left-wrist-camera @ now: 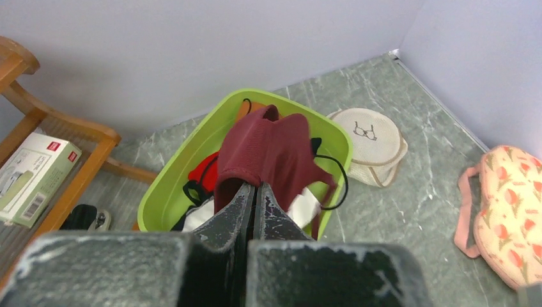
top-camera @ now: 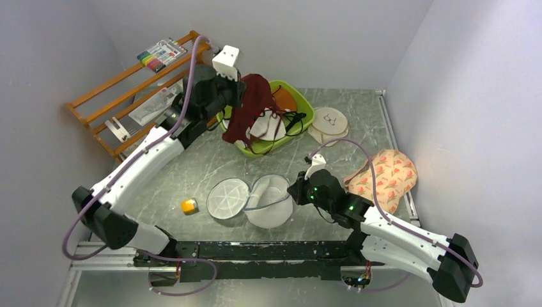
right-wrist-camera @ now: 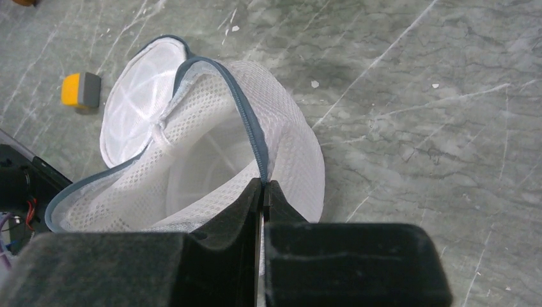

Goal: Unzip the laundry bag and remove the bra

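The white mesh laundry bag (top-camera: 255, 199) lies open in two halves on the table, empty inside; it also shows in the right wrist view (right-wrist-camera: 211, 147). My right gripper (top-camera: 298, 189) is shut on its grey zipper rim (right-wrist-camera: 252, 137). The maroon bra (top-camera: 250, 105) hangs from my left gripper (top-camera: 238, 88), which is shut on it above the green basin (top-camera: 307, 109). In the left wrist view the bra (left-wrist-camera: 275, 150) drapes from my left gripper (left-wrist-camera: 255, 187) over the basin (left-wrist-camera: 172, 185), a strap dangling.
The basin holds a red garment (left-wrist-camera: 203, 171), white cloth and black straps. A cream round pouch (top-camera: 329, 125) lies right of it, a peach floral pouch (top-camera: 387, 176) at far right. A small yellow block (top-camera: 189, 206) sits left of the bag. A wooden rack (top-camera: 121, 96) stands at back left.
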You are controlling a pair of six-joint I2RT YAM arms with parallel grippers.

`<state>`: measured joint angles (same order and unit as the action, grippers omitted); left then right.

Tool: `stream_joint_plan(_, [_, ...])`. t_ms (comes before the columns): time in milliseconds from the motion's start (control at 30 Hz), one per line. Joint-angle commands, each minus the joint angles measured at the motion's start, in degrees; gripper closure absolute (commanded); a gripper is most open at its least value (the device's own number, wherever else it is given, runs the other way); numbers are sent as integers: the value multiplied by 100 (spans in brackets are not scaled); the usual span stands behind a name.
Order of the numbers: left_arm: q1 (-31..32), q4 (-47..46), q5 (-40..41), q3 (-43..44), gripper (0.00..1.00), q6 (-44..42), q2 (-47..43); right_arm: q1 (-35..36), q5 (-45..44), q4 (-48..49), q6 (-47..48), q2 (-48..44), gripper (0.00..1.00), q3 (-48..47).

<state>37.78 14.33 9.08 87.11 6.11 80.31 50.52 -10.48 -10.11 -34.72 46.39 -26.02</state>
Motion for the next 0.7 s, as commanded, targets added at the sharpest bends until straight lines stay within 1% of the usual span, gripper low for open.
stream_joint_plan(0, [-288,-240,-831,635,93,71,586,1,2,227,43,46,100,2])
stream_joint_plan(167, [-378,-535,-461,983,93,-473,1130,-6,-151,124,250,104,100,-186])
stream_joint_plan(267, [-420,-495,-365,1332,93,-697,1449,-5,-221,38,271,146,100,-222])
stream_joint_plan(367, [-436,-395,-554,1564,93,-825,1710,-4,-229,80,209,48,100,-94])
stream_joint_plan(500, [-456,-244,-971,1588,93,-831,1996,-7,-359,69,244,16,100,-88])
stream_joint_plan(667, [-497,95,-1263,1863,93,-592,2607,-7,-369,-55,373,188,100,-260])
